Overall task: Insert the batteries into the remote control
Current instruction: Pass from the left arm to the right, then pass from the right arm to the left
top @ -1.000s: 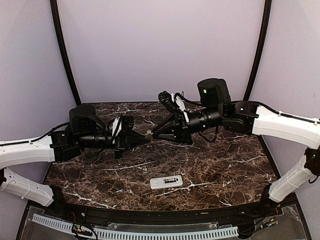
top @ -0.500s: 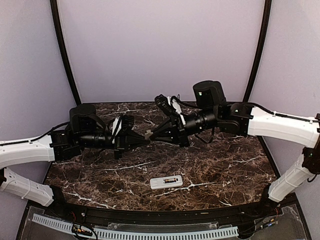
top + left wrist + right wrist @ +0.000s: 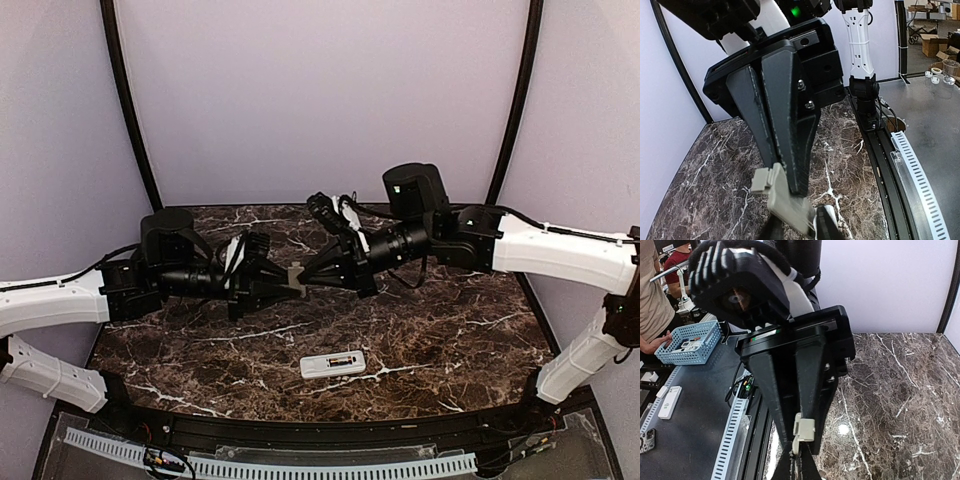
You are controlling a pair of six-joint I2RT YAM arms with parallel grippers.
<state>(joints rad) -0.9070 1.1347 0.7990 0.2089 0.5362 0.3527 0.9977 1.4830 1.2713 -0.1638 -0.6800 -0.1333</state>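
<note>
The remote control lies on the marble table near the front middle, back up, with the dark, red-marked batteries showing in its bay. My two grippers meet tip to tip in the air above the table's middle, around a small flat grey cover piece. My right gripper is shut on one edge of the cover, its own tips pinched together. My left gripper is open, its fingers straddling the cover with a gap.
A black rail and a white slotted cable strip run along the table's near edge. Black curved frame posts stand at the back corners. Off the table, a blue basket and a person stand to the side.
My left gripper's jaws have spread apart around the cover. My right gripper has shifted slightly left and down, and has closed on the cover. The remote has not moved.
</note>
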